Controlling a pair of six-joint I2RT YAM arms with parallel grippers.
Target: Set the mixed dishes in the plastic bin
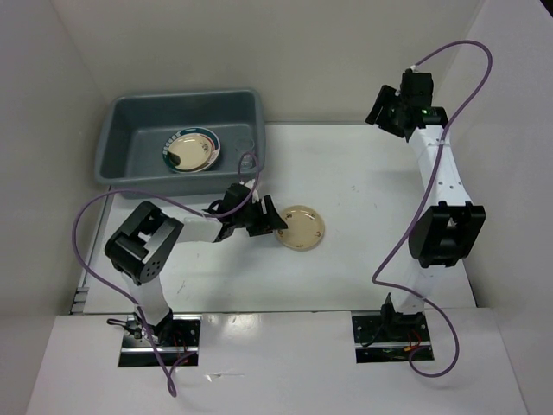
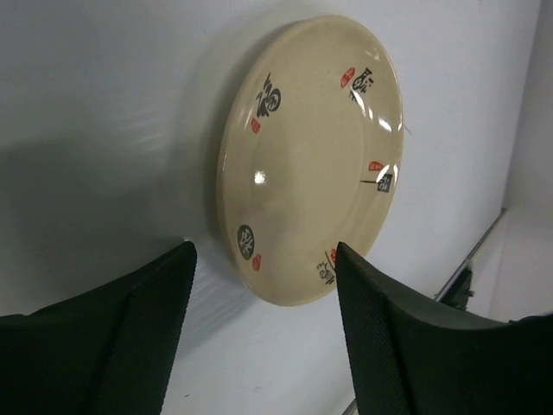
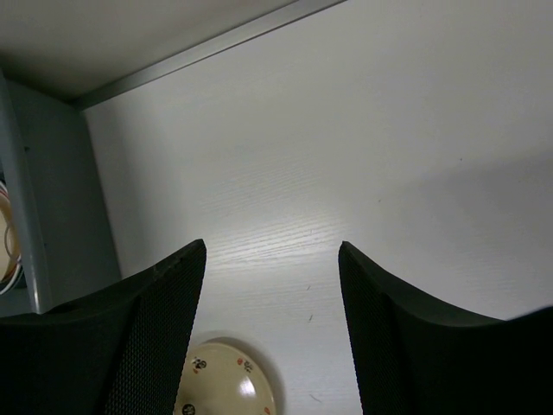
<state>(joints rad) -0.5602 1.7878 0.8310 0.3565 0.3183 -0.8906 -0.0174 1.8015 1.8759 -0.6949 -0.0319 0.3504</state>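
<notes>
A cream-beige plate point(image 1: 301, 227) with small red and black marks lies flat on the white table, right of centre-left. It fills the left wrist view point(image 2: 311, 164) and shows at the bottom of the right wrist view point(image 3: 226, 380). My left gripper point(image 1: 270, 218) is open and empty, low over the table just left of the plate, its fingers point(image 2: 147, 328) at the rim. The grey plastic bin point(image 1: 130, 143) stands at the back left and holds a plate with a patterned rim point(image 1: 192, 150). My right gripper point(image 1: 386, 114) is open and empty, raised at the back right.
The bin's wall point(image 3: 52, 207) shows at the left of the right wrist view. White walls close in the table at the back and both sides. The table's metal edge point(image 3: 216, 43) runs along the back.
</notes>
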